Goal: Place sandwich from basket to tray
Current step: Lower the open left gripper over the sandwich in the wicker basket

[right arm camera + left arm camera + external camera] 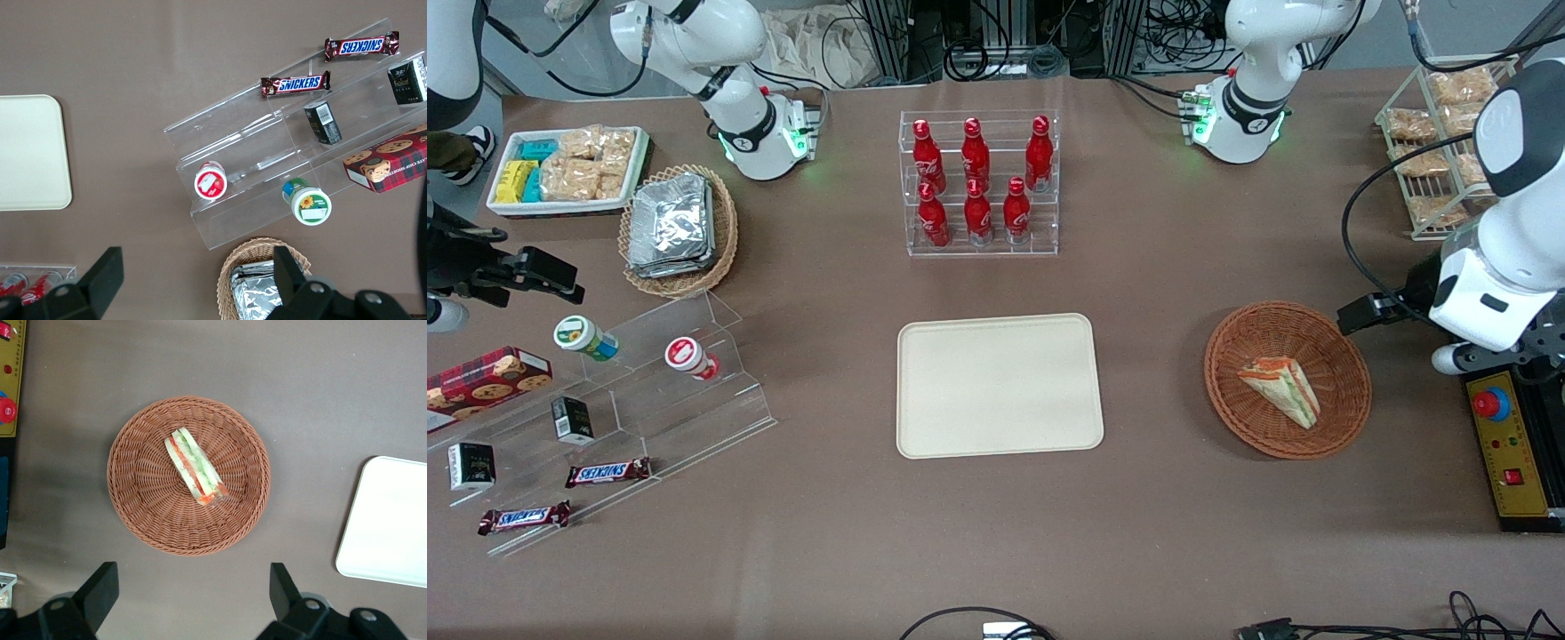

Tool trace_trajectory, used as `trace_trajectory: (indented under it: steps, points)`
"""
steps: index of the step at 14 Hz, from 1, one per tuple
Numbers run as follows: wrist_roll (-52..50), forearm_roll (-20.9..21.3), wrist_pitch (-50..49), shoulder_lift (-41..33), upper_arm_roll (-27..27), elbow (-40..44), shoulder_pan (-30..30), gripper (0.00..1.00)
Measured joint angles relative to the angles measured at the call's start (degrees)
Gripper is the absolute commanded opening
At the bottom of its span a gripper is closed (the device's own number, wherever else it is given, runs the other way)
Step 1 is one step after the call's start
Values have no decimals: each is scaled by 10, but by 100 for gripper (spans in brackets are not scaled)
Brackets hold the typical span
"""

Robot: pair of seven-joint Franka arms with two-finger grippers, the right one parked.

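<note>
The sandwich (pixel 1282 388), a pale wedge with orange-red and green layers, lies in the round reddish-brown basket (pixel 1227 391) toward the working arm's end of the table. The cream tray (pixel 1000 387) sits bare at the table's middle, beside the basket. In the left wrist view the sandwich (pixel 195 467) rests near the middle of the basket (pixel 127 500), and a corner of the tray (pixel 390 520) shows. My gripper (pixel 192 577) hangs high over bare table just off the basket's rim. It is open wide with nothing between its fingers.
A clear rack of red bottles (pixel 980 182) stands farther from the front camera than the tray. A yellow control box (pixel 1507 444) with a red button lies beside the basket. A wire rack of snack bags (pixel 1440 133) stands near the working arm's base. A clear stepped stand (pixel 631 409) sits toward the parked arm's end.
</note>
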Motion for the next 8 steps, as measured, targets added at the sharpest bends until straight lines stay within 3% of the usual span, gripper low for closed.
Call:
trace_trajectory:
  steps: [8]
  points:
    - [-2, 10, 0, 20, 0, 3, 0, 100]
